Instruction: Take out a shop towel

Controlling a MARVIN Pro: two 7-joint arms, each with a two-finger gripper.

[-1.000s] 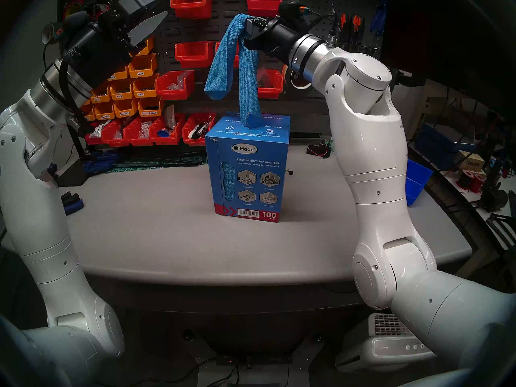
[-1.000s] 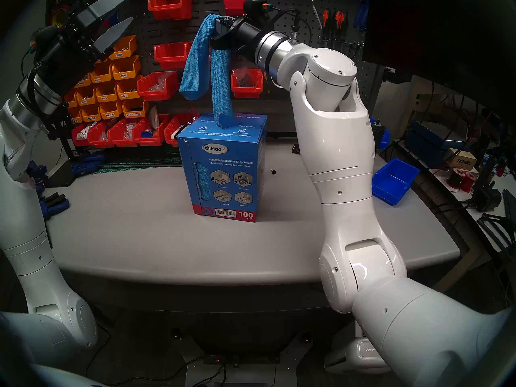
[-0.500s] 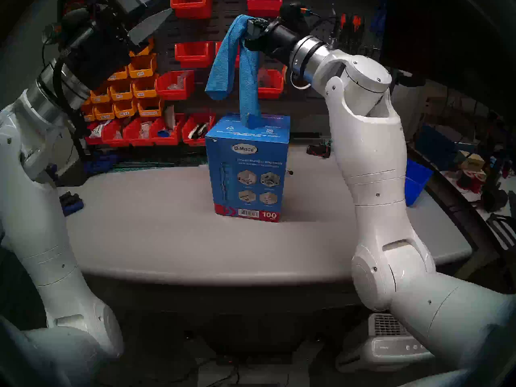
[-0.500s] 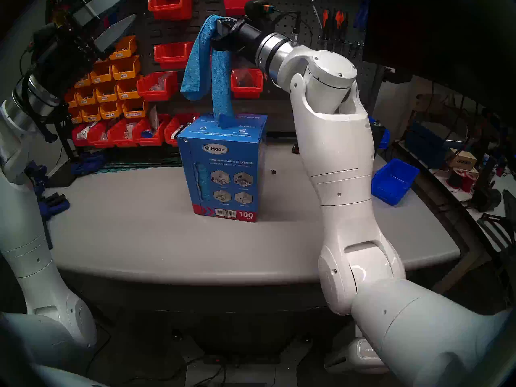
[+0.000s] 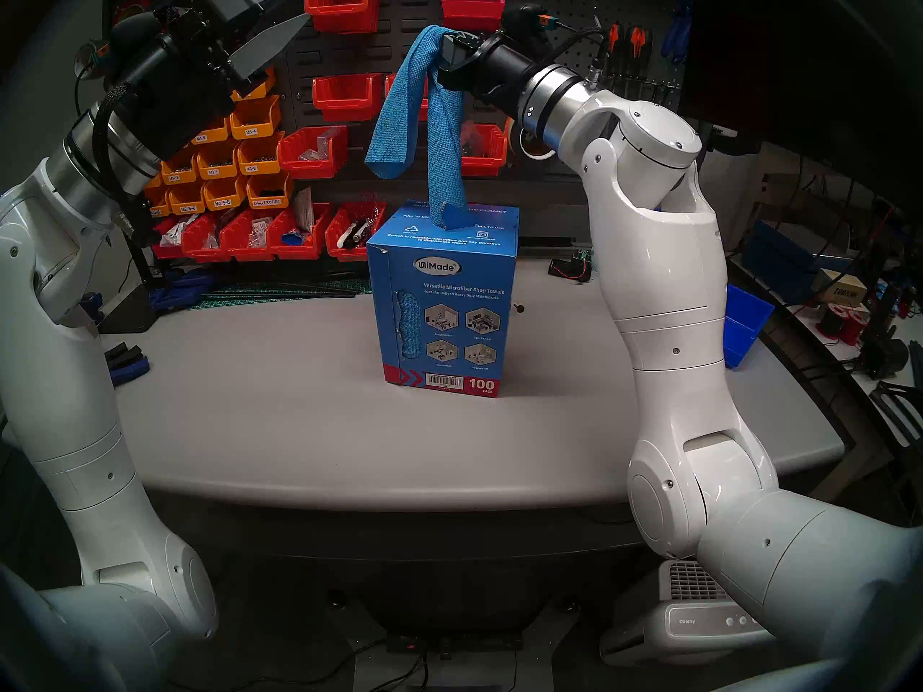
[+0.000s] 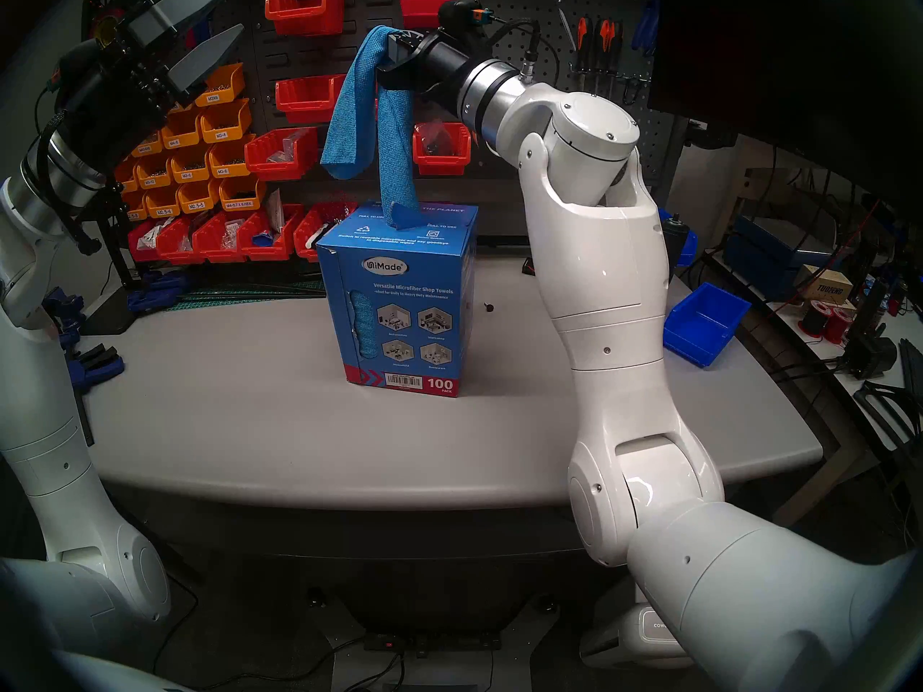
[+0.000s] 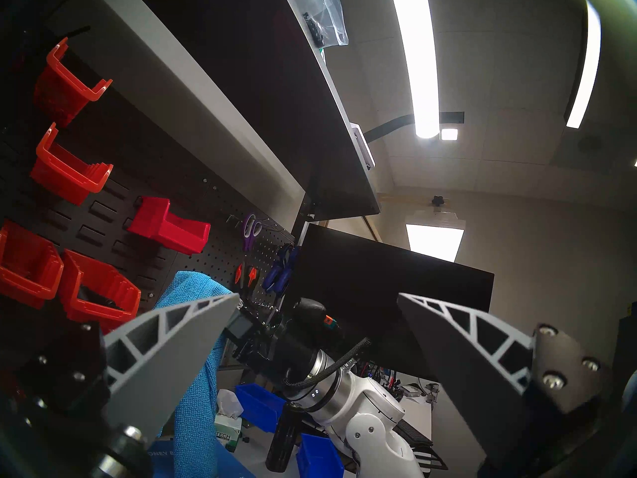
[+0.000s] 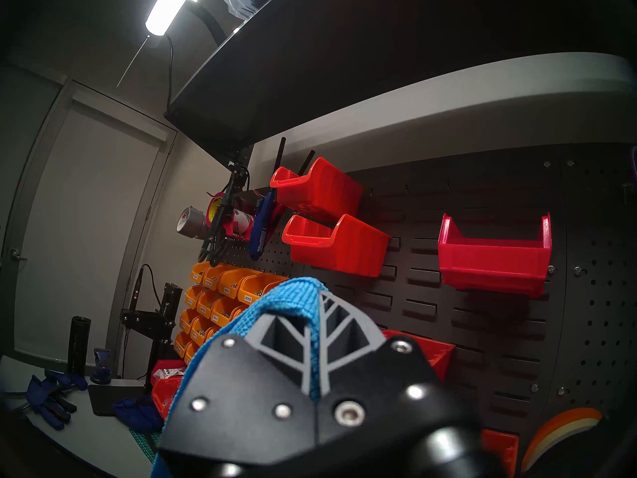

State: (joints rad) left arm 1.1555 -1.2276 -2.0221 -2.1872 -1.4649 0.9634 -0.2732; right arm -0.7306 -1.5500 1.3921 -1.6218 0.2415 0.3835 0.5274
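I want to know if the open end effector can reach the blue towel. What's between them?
Nothing but air, seen in the head view: left end effector, towel. Red bins hang on the wall behind.

Blue box point(image 5: 444, 306): "UiMade", "Versatile Microfiber Shop Towels", "100 PACK"; air purifier point(image 5: 699, 618): "coway"; orange bins point(image 5: 225, 176): "M3-6", "M2.5-5"

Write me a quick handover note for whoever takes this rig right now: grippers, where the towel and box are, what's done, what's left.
Right gripper: jaws shut on the towel, raised high above the box.
Left gripper: open, empty, raised off to the left.
Towel: draped over the right jaws, one end hanging free, the other still in the slot on the box top.
Box: upright mid-table.
Done: towel gripped and mostly pulled up.
Left: pull the tail clear of the box.
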